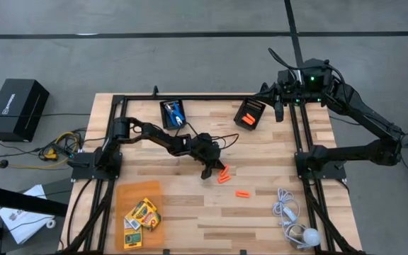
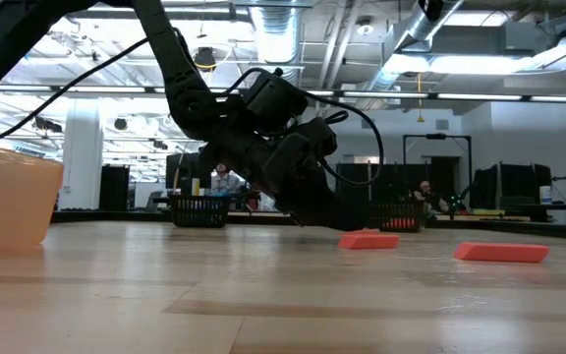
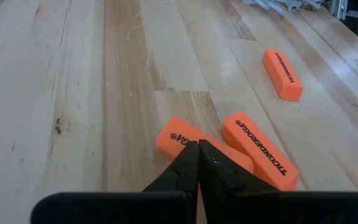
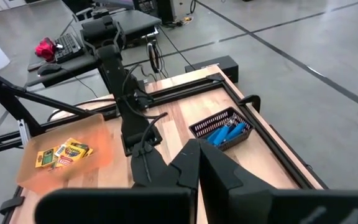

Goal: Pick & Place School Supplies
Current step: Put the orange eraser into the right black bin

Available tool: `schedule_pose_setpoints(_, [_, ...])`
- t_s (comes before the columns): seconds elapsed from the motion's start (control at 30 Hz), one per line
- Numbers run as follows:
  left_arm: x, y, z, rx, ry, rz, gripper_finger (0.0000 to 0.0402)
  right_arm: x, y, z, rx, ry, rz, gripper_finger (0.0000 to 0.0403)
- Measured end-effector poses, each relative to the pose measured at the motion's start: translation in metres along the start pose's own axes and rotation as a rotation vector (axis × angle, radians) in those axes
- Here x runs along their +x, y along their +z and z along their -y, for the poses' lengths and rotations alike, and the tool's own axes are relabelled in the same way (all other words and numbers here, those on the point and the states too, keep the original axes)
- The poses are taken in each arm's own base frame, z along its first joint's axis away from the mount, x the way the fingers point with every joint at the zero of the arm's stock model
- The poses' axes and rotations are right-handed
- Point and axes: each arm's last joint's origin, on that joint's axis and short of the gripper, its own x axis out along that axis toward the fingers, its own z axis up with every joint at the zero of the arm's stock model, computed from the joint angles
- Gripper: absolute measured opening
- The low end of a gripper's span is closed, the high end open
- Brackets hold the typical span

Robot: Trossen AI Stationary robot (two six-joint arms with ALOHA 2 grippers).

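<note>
Taking the orange tray [image 1: 122, 195] as landmark: the crayon boxes [image 1: 142, 214] already lie in it — that part looks done. Right of the tray, the left gripper [image 1: 205, 173] is low at the table, fingers pinched together and holding nothing, tips at two touching orange erasers [image 3: 229, 146]. A third eraser [image 1: 242, 193] lies farther right — all three remain unplaced. Farthest from the tray, the right gripper [image 4: 197, 152] waits, closed and empty.

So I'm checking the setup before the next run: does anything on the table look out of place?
Three orange erasers lie loose mid-table, outside any bin, two touching and askew under the shut left claw. A white cord with a bulb also sprawls at one corner. Nothing looks damaged or spilled.
</note>
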Motion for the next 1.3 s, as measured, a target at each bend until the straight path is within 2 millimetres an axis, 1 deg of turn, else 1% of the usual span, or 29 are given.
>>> schedule_pose_setpoints(0.37, [-0.001,-0.004,0.0,0.004,0.003,-0.035,0.0002,0.0,0.0,-0.001,-0.015,0.024,-0.002,0.0])
schedule_pose_setpoints(0.63, [-0.004,-0.018,0.001,-0.013,0.016,-0.051,0.0002,0.0,0.0,-0.001,-0.026,0.025,0.0,0.0])
schedule_pose_setpoints(0.77, [-0.005,-0.018,0.001,-0.033,0.014,-0.04,0.0002,0.0,0.0,-0.001,-0.031,0.028,-0.001,0.0])
schedule_pose_setpoints(0.9, [-0.007,-0.018,-0.004,-0.055,0.025,-0.028,0.0002,0.0,0.0,0.0,-0.032,0.024,0.0,0.0])
schedule_pose_setpoints(0.97, [-0.01,-0.014,-0.005,-0.062,0.03,-0.018,0.0002,0.0,0.0,0.0,-0.032,0.024,0.0,0.0])
schedule_pose_setpoints(1.13, [-0.023,0.002,-0.001,-0.05,0.042,0.032,0.0002,0.0,0.0,0.0,-0.032,0.024,0.0,0.0])
schedule_pose_setpoints(1.3, [-0.024,0.011,0.002,-0.052,0.024,0.068,0.0002,0.0,0.0,0.0,-0.032,0.024,0.001,0.0])
